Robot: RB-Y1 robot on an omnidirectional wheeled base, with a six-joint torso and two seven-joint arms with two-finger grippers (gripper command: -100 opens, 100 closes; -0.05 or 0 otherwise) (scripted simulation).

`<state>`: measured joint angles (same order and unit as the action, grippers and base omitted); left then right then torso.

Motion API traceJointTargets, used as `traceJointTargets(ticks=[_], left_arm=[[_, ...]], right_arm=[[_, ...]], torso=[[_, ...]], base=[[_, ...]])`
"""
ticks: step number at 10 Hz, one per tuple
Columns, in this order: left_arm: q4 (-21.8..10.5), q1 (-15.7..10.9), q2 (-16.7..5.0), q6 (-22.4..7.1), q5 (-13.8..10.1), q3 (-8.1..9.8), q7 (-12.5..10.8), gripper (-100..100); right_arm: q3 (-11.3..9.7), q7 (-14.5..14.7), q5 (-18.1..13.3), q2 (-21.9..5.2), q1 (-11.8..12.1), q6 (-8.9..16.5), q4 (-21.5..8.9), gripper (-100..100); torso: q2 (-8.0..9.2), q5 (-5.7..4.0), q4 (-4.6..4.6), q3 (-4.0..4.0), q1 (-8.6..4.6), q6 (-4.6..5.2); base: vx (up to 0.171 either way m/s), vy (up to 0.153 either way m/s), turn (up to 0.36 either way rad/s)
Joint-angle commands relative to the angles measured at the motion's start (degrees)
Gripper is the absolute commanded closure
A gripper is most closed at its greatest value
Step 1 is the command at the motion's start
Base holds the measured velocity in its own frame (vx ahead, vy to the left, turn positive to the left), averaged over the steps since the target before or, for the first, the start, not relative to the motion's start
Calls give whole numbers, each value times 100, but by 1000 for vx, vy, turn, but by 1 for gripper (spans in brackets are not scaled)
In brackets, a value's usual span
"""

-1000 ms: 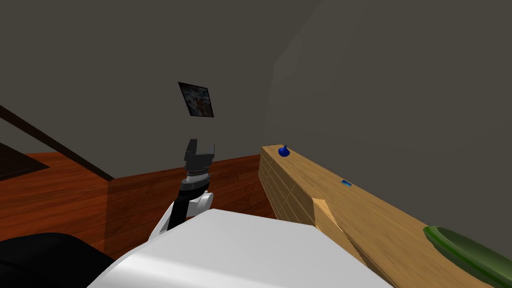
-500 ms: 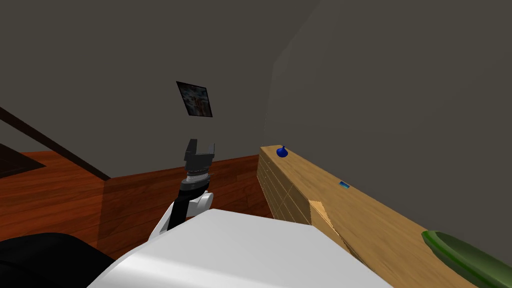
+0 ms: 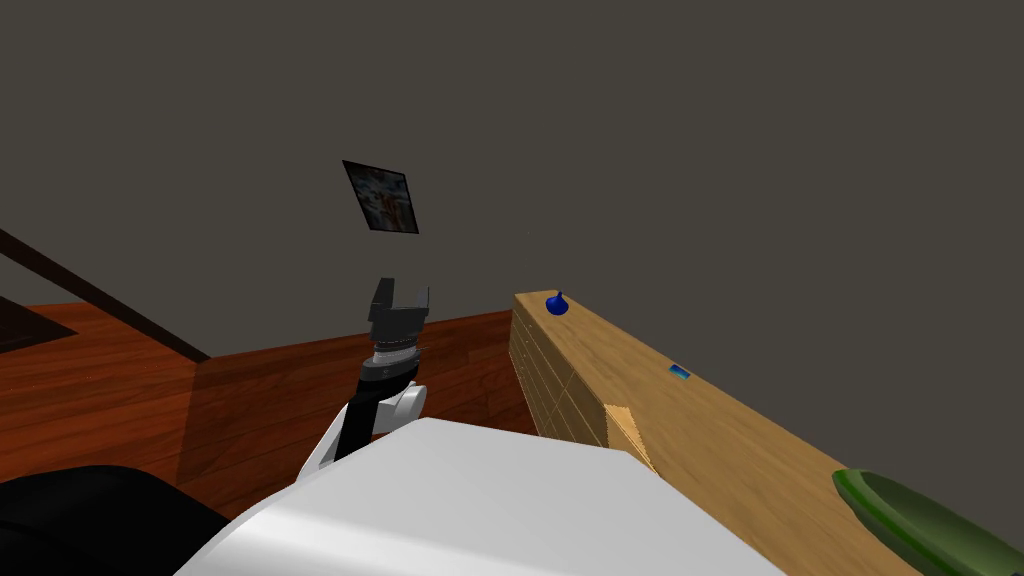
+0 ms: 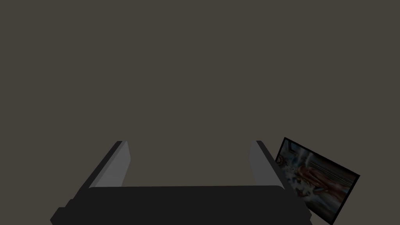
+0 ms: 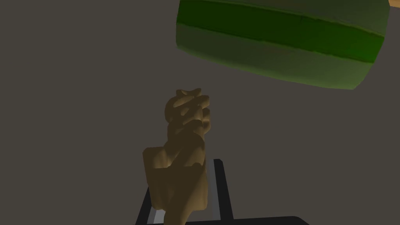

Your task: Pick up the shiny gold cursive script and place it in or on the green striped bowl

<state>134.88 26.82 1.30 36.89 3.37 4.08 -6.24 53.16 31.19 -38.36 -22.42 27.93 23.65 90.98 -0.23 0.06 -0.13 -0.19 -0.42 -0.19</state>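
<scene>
Setting: wood-top cabinet (image 3: 700, 440) along a grey wall (image 3: 720, 150), red-brown plank floor (image 3: 120, 380).
Right gripper (image 5: 181, 172): clamped on the gold script (image 5: 183, 144) — held upright, clear of any surface.
Bowl: green striped bowl (image 5: 281, 58) just ahead of the script, on the cabinet's near end.
Left gripper (image 3: 403, 290): raised, blades apart, empty.
Far end: blue vase (image 3: 557, 304), small blue item (image 3: 679, 373); wall picture (image 3: 380, 197) beyond.
Change: head view slid left over the last sec — my own turn, not the objects'; bowl edges further into frame.
Meaning: pick looks done; approx. mid-carry, placing remains.
</scene>
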Motion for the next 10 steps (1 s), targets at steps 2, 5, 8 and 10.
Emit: traceJointTargets(ticks=[2,5,8,10], left_arm=[[0,0,0,0,0,0,0,0],[0,0,1,0,0,-1,0,0],[0,0,1,0,0,-1,0,0],[0,0,1,0,0,-1,0,0]], right_arm=[[-132,14,-210,-195,-276,-18,-96,100],[-161,27,-223,-238,-306,-6,-93,-100],[-161,28,-222,-238,-306,-7,-92,-100],[-161,28,-222,-238,-306,-7,-92,0]], torso=[[-1,3,1,0,8,0],[9,4,4,7,40,6],[24,10,8,15,60,8],[25,10,8,16,61,8]], base=[[35,-114,-14],[19,-47,6],[0,0,0],[0,0,0]])
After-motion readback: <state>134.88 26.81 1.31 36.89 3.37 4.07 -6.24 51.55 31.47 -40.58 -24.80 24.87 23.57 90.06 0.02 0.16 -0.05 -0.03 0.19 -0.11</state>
